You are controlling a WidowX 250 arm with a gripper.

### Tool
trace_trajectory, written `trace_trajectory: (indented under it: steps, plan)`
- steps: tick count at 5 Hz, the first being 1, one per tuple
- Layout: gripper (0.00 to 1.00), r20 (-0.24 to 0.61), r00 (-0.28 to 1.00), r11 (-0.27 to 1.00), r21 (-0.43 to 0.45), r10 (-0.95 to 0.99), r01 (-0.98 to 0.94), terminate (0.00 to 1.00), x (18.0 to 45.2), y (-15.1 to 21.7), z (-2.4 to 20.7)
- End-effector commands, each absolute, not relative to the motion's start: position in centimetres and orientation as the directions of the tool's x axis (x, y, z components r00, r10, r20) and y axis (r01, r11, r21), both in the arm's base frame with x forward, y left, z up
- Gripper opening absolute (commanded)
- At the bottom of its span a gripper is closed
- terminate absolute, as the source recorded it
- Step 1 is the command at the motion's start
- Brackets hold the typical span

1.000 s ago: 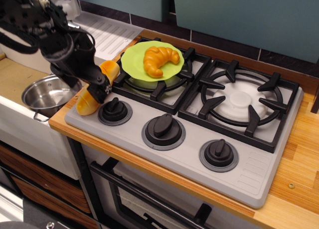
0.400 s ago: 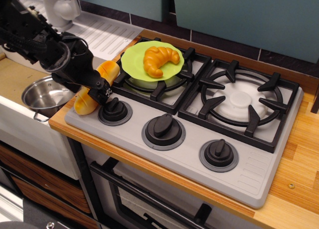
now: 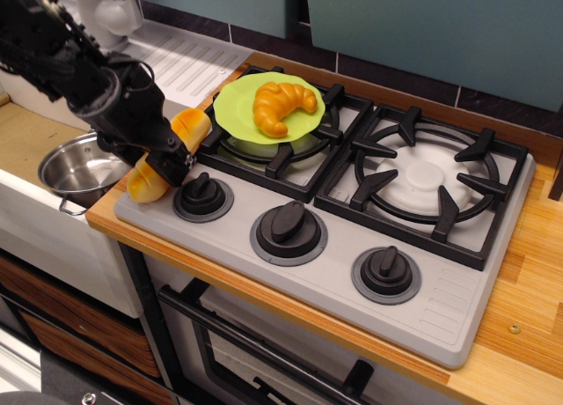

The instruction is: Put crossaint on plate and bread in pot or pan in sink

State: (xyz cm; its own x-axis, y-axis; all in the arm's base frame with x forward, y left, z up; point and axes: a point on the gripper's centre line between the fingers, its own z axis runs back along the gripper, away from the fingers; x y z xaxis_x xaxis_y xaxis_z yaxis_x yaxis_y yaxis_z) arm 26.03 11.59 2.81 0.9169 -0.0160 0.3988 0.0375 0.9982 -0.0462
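Since a moment ago the gripper (image 3: 167, 154), clenched around the bread (image 3: 167, 154), has hardly moved from the stove's near-left corner, so next it must carry it over the pot (image 3: 81, 170) in the sink (image 3: 35, 216), with the crossaint (image 3: 280, 106) already on the plate (image 3: 242, 114).

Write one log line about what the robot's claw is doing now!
claw: shut on bread | bread: at stove's left edge, not in pot | crossaint: on plate

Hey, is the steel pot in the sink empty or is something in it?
Empty: the pot shows only its bare shiny inside, though the arm hides part.
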Motion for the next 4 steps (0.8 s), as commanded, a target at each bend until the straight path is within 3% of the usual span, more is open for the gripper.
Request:
trace_trajectory:
  steps: [1, 2, 4]
  plan:
    - [0.0, 0.39, 0.919, 0.998, 0.01, -0.065, 0.066, 0.0, 26.6, 13.3, 8.1]
    - [0.0, 0.396, 0.913, 0.993, -0.016, -0.103, 0.118, 0.0, 27.0, 15.6, 9.5]
    - [0.0, 0.461, 0.876, 0.976, -0.079, -0.143, 0.201, 0.0, 28.7, 19.5, 7.2]
